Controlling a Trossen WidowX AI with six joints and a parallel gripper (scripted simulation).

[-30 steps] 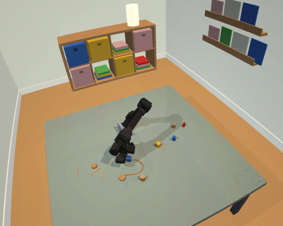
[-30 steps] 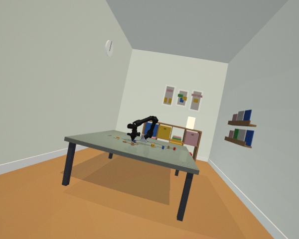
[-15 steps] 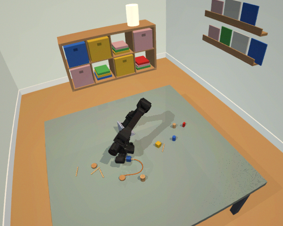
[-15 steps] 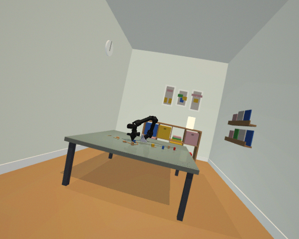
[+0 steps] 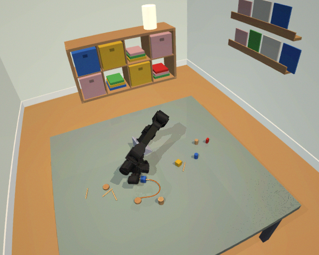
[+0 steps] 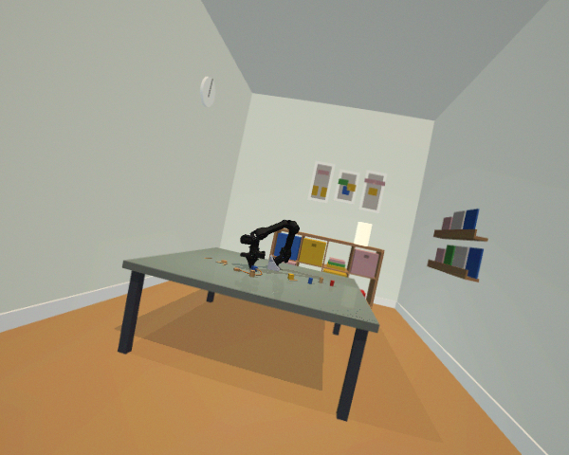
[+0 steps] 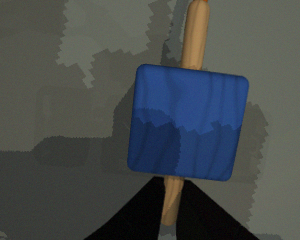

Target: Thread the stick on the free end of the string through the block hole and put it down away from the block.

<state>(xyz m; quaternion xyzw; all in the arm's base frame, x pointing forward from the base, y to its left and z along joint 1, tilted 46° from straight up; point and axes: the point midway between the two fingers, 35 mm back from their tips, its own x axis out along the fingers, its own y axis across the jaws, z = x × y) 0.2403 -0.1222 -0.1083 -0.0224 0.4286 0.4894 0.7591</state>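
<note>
stick poked out both sides of the blue block, its near end clamped in the gripper; pulling the string through, setting down and letting go remained.

You can read no text, label, brand, number or sign in any of the three views; the wall clock shows you a pale face with dark hands, but you can make out no numerals on it.
</note>
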